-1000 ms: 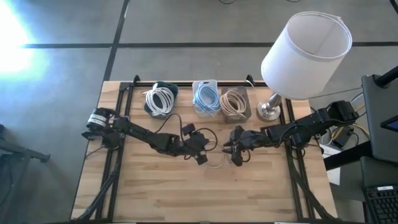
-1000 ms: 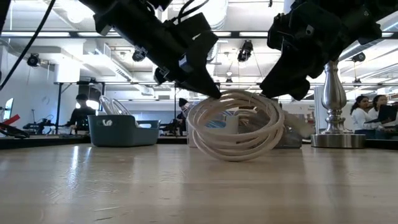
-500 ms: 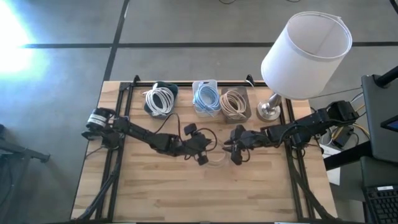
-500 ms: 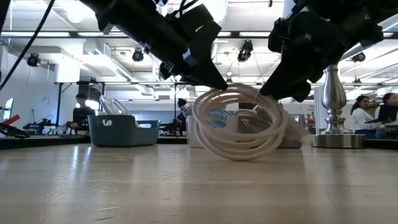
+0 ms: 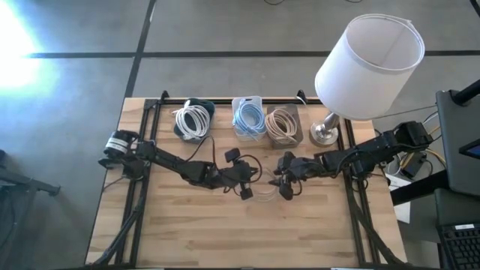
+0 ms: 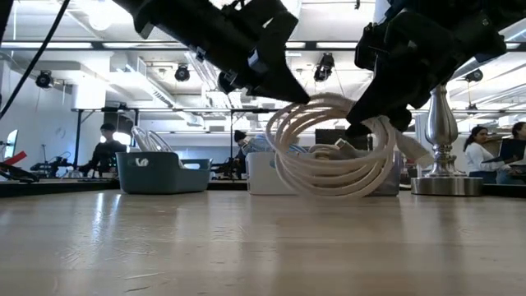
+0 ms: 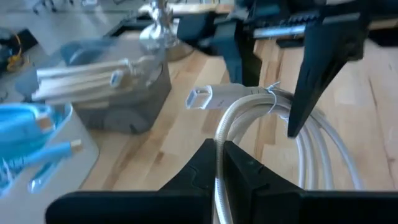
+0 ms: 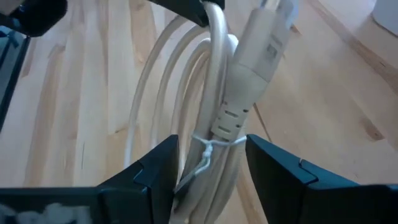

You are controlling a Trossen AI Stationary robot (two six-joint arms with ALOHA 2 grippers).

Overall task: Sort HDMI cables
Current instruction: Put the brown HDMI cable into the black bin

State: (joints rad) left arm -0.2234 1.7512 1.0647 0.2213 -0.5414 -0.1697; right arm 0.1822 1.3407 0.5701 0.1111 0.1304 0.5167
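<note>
A white HDMI cable coil (image 6: 333, 156) hangs between my two grippers at the table's middle, clear of the tabletop; it also shows in the high view (image 5: 264, 193). My left gripper (image 5: 247, 186) is shut on it from the left. My right gripper (image 5: 283, 185) is part open around it from the right. At the far edge, white coils (image 5: 193, 120) lie in a dark bin, light blue coils (image 5: 248, 116) in a pale bin, and beige coils (image 5: 282, 124) in a grey bin. My left gripper pinches a few strands of the coil's upper arc (image 7: 219, 155) between its two fingers, coming slanting down from the table's left. The coil hangs below, standing on edge, clear of the table. My right gripper has the coil's bundle at the thin tie (image 8: 205, 146), beside the plug (image 8: 258, 56), between its two fingers (image 8: 273, 168). The fingers come slanting down from the table's right and lie across the strands.
A lamp with a white shade (image 5: 369, 66) stands on its metal base (image 5: 326, 133) at the far right, next to the beige bin. Bare wood lies along the table's near half (image 5: 247, 232). People show in the room beyond the table (image 6: 107, 144).
My left gripper has gone up and toward my right gripper, carrying the coil's upper arc. The coil, whose lower edge rested on the table, is now lifted clear and has shifted toward the right gripper.
</note>
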